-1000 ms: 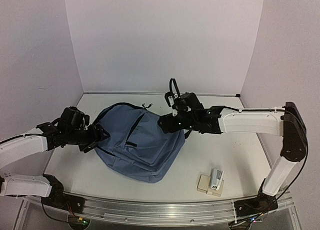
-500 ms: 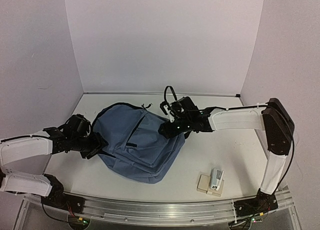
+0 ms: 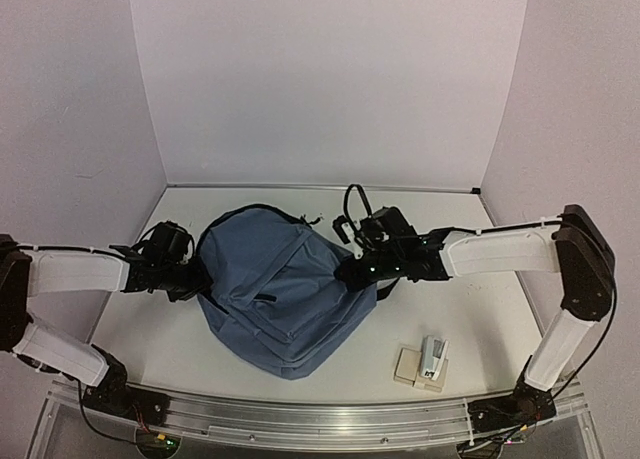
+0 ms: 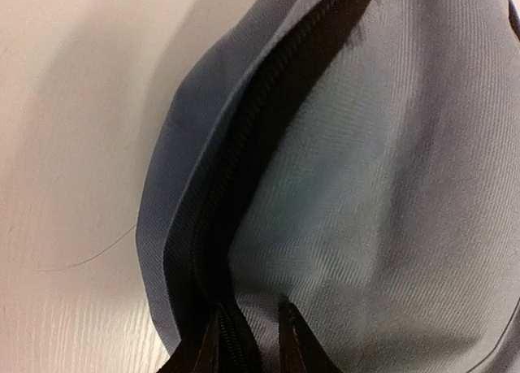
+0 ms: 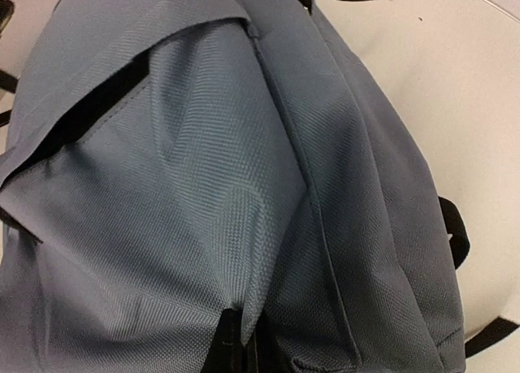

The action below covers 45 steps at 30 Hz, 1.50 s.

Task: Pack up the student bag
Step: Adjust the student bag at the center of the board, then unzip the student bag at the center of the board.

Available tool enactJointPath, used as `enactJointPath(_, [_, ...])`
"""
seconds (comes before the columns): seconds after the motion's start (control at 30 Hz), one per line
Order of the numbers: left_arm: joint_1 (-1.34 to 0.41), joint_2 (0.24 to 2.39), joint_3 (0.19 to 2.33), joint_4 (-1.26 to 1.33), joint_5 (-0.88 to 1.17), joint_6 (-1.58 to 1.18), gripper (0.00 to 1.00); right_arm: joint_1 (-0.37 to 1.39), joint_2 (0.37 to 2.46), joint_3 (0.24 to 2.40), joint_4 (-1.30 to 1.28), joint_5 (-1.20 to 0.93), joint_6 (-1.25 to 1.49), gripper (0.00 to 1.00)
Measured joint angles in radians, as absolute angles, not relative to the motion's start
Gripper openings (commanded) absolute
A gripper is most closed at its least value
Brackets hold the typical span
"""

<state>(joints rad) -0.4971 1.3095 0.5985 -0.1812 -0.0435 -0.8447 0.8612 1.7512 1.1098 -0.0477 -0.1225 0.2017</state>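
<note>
At the near edge of the table [image 3: 480,309], the metal rail [image 3: 300,416] carrying both arm bases is seen. Just beyond it, on the right side, a small grey-and-white object [image 3: 433,354] is found lying on a cream pad [image 3: 407,369], well apart from everything else. The student bag [image 3: 285,294] is laid flat in the middle of the table, slightly left of centre, with its front pockets turned up and its rounded bottom end pointed toward the rail. It is approached from both sides. The left gripper [image 3: 197,276] is placed at the bag's left edge; in the left wrist view its two dark fingertips [image 4: 213,350] are seen parted on either side of the dark zip [image 4: 244,170], which curves away along the bag's edge. The right gripper [image 3: 348,272] is set at the bag's right edge; in the right wrist view its fingertips [image 5: 230,340] are pressed together on a pinch of fabric, from which creases are spread across the front panel. A dark pocket opening [image 5: 89,113] is shown to the left there, and dark straps [image 5: 455,227] are seen lying on the table beside the bag. Farther back, the bag's top end is turned toward the pale rear wall [image 3: 330,79].
</note>
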Motion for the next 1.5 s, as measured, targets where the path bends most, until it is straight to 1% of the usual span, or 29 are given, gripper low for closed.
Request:
enactJointPath(0.03, [-0.493, 1.339, 0.621, -0.168, -0.035, -0.821, 0.24, 0.875, 1.719, 1.082, -0.058, -0.117, 0.223, 0.00])
enactJointPath(0.07, [-0.490, 1.366, 0.645, -0.153, -0.026, -0.797, 0.24, 0.888, 1.689, 1.059, -0.070, -0.110, 0.243, 0.03])
enactJointPath(0.1, [-0.487, 1.390, 0.667, -0.139, -0.017, -0.776, 0.25, 0.898, 1.665, 1.044, -0.084, -0.103, 0.259, 0.10])
enactJointPath(0.13, [-0.485, 1.408, 0.687, -0.127, -0.007, -0.758, 0.28, 0.908, 1.646, 1.035, -0.099, -0.094, 0.272, 0.27])
enactJointPath(0.2, [-0.483, 1.436, 0.730, -0.109, 0.012, -0.720, 0.40, 0.929, 1.615, 1.031, -0.138, -0.071, 0.297, 0.45])
enactJointPath(0.27, [-0.483, 1.441, 0.762, -0.105, 0.022, -0.695, 0.55, 0.964, 1.592, 1.047, -0.182, -0.023, 0.304, 0.54])
enactJointPath(0.33, [-0.483, 1.429, 0.782, -0.105, 0.024, -0.676, 0.64, 1.012, 1.588, 1.088, -0.222, 0.024, 0.304, 0.55])
enactJointPath(0.43, [-0.483, 1.372, 0.783, -0.137, 0.012, -0.673, 0.74, 1.078, 1.592, 1.172, -0.264, 0.057, 0.296, 0.50])
enactJointPath(0.53, [-0.483, 1.266, 0.753, -0.186, -0.010, -0.701, 0.80, 1.116, 1.630, 1.274, -0.269, 0.043, 0.290, 0.43])
enactJointPath(0.63, [-0.483, 1.163, 0.695, -0.227, -0.014, -0.755, 0.84, 1.126, 1.715, 1.377, -0.256, -0.006, 0.293, 0.41])
enactJointPath(0.7, [-0.483, 1.129, 0.656, -0.244, 0.000, -0.789, 0.84, 1.128, 1.771, 1.418, -0.250, -0.045, 0.302, 0.38])
enactJointPath(0.77, [-0.483, 1.117, 0.610, -0.245, 0.022, -0.828, 0.81, 1.129, 1.829, 1.452, -0.248, -0.086, 0.318, 0.36])
enactJointPath(0.8, [-0.483, 1.117, 0.587, -0.243, 0.034, -0.845, 0.74, 1.129, 1.861, 1.467, -0.247, -0.109, 0.327, 0.34])
enactJointPath(0.83, [-0.483, 1.118, 0.566, -0.240, 0.048, -0.860, 0.65, 1.129, 1.885, 1.476, -0.246, -0.125, 0.333, 0.33])
enactJointPath(0.87, [-0.483, 1.119, 0.545, -0.235, 0.062, -0.874, 0.60, 1.129, 1.910, 1.486, -0.247, -0.142, 0.343, 0.33])
enactJointPath(0.9, [-0.483, 1.122, 0.530, -0.229, 0.075, -0.883, 0.57, 1.129, 1.931, 1.493, -0.248, -0.156, 0.353, 0.32])
enactJointPath(1.1, [-0.483, 1.205, 0.510, -0.158, 0.142, -0.914, 0.55, 1.129, 2.010, 1.530, -0.248, -0.195, 0.403, 0.29])
enactJointPath(1.2, [-0.483, 1.245, 0.510, -0.125, 0.166, -0.915, 0.45, 1.129, 2.030, 1.546, -0.245, -0.195, 0.420, 0.28])
enactJointPath(1.3, [-0.483, 1.263, 0.510, -0.098, 0.183, -0.917, 0.35, 1.129, 2.043, 1.552, -0.243, -0.188, 0.430, 0.25])
enactJointPath(1.43, [-0.483, 1.266, 0.510, -0.091, 0.190, -0.920, 0.27, 1.129, 2.066, 1.564, -0.241, -0.169, 0.436, 0.19])
enactJointPath(1.5, [-0.483, 1.266, 0.510, -0.088, 0.190, -0.922, 0.23, 1.130, 2.076, 1.568, -0.240, -0.165, 0.434, 0.13])
